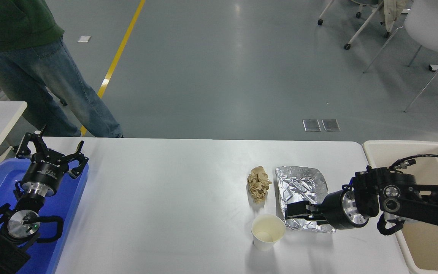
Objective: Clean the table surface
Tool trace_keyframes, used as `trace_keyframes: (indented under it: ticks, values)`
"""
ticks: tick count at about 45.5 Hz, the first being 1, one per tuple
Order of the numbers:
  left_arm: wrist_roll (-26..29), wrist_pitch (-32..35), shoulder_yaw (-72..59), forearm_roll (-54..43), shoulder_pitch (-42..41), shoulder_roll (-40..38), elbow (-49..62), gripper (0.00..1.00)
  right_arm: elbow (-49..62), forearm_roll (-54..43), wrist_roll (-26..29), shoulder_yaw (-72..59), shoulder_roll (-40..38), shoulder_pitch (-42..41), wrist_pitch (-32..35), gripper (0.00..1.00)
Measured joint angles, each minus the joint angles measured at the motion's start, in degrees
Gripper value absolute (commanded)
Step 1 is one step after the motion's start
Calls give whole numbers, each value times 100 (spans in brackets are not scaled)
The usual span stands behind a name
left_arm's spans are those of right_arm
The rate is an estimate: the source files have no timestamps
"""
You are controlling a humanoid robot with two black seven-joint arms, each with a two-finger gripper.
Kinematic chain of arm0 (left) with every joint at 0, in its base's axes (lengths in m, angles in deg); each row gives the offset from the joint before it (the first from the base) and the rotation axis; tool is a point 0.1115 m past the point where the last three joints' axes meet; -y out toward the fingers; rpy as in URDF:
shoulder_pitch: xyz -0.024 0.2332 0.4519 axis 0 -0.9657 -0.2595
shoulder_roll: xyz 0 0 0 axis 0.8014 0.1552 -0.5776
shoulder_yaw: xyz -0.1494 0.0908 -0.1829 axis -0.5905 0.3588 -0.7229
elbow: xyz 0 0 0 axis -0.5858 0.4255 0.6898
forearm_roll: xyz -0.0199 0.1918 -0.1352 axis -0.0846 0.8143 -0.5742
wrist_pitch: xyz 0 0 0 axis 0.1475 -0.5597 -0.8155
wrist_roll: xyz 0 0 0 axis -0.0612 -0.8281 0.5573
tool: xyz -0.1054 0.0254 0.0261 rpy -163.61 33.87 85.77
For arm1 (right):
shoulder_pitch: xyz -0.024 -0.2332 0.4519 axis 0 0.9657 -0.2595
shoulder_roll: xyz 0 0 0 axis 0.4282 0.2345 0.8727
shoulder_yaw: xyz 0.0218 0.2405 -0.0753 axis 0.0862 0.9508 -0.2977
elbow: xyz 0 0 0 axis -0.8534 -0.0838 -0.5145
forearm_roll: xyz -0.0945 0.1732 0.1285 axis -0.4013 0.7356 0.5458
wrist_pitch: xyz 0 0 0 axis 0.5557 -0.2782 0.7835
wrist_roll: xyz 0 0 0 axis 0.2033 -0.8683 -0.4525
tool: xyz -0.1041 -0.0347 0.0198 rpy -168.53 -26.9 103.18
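Reaching in from the right, the right gripper [294, 210] hangs low over the near-left corner of the crumpled foil tray [302, 192].

Whether its jaws are clenched or released cannot be told from this angle. The white tabletop [165, 198] spreads beneath them; a white paper cup [267, 231] stands just left of and nearer than the jaws, and a crumpled brown paper wad [259, 183] lies to their far left side. The left gripper [51, 150] is parked over the blue plastic tray [63, 213], its jaws released and spread. A beige bin [428, 243] sits behind the right arm.
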Motion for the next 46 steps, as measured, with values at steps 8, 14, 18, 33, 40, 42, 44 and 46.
trace_keyframes:
  ticks: [8, 14, 18, 33, 40, 42, 44, 46]
  values:
    - [0, 0, 0, 0, 0, 0, 0, 100, 133, -201, -91, 66, 325, 80, 1, 100]
    - [0, 0, 0, 0, 0, 0, 0, 100, 294, -577, -259, 59, 510, 142, 1, 100]
    - [0, 0, 0, 0, 0, 0, 0, 100, 368, -810, -351, 44, 590, 174, 2, 100]
    - [0, 0, 0, 0, 1, 0, 0, 100, 521, -1360, -527, 25, 699, 276, -3, 99]
    - [0, 0, 0, 0, 1, 0, 0, 100, 558, -1569, -615, 16, 700, 316, -11, 96]
    - [0, 0, 0, 0, 1, 0, 0, 100, 565, -1625, -638, 14, 700, 327, -16, 86]
    - [0, 0, 0, 0, 1, 0, 0, 100, 571, -1684, -662, 12, 700, 337, -21, 73]
    - [0, 0, 0, 0, 1, 0, 0, 100, 576, -1745, -690, 11, 699, 343, -25, 62]
